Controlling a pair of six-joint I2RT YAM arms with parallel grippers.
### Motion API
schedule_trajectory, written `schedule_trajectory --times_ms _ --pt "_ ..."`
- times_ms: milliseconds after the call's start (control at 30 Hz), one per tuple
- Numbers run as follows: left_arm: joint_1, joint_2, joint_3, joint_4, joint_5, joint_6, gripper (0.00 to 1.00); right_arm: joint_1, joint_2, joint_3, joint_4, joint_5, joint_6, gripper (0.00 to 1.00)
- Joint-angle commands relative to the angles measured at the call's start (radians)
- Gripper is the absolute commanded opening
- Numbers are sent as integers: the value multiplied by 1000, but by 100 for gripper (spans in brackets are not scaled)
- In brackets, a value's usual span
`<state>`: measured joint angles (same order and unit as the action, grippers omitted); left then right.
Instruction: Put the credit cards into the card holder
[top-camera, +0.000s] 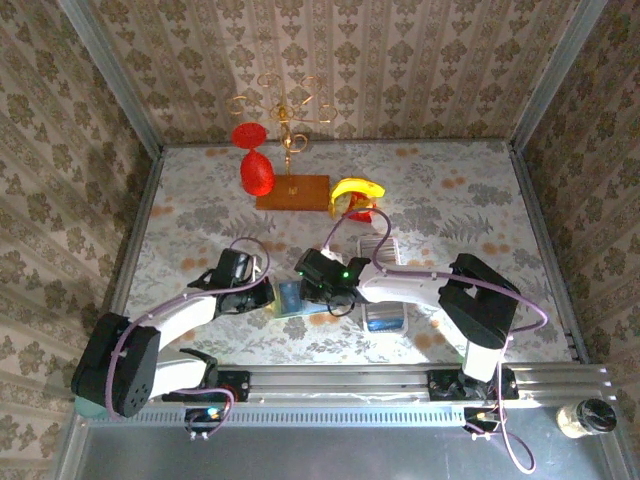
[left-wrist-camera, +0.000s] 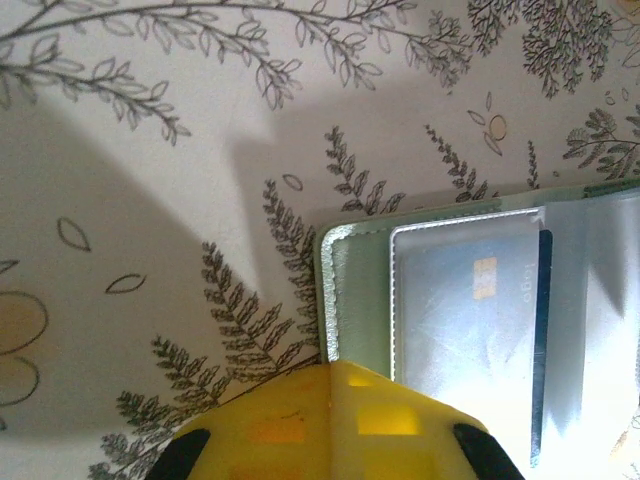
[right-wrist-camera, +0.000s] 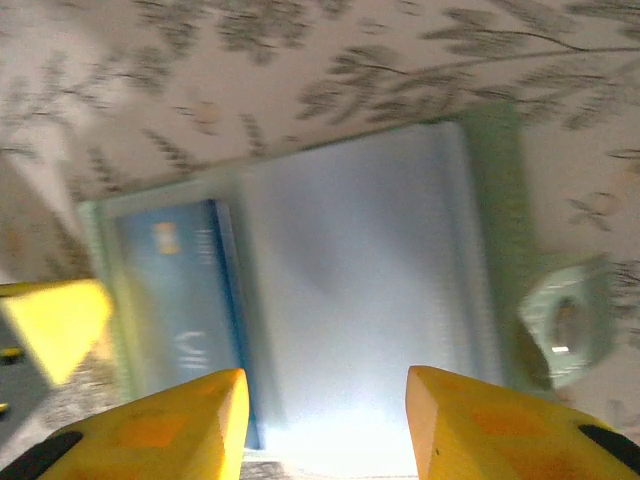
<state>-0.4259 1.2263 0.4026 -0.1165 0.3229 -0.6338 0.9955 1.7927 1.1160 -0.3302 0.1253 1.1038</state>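
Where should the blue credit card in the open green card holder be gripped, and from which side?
Probably its narrow exposed long edge, approached from the card holder's middle. The blue credit card lies flat, nearly all under a clear pocket, so only that edge is free.

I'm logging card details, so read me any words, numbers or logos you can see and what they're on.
"logo": small sideways print on the blue credit card in the card holder, left wrist view; reading uncertain.
Pale marks on that card, right wrist view: too blurred to read.
No other legible text.
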Motion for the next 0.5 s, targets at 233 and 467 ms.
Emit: schedule_trajectory --times_ms 233,467 --pt "-24 31 19 32 42 20 0 -3 76 31 -53 -9 14 47" --pt "-58 50 24 44 47 11 0 1 68 40 -32 -18 5 50"
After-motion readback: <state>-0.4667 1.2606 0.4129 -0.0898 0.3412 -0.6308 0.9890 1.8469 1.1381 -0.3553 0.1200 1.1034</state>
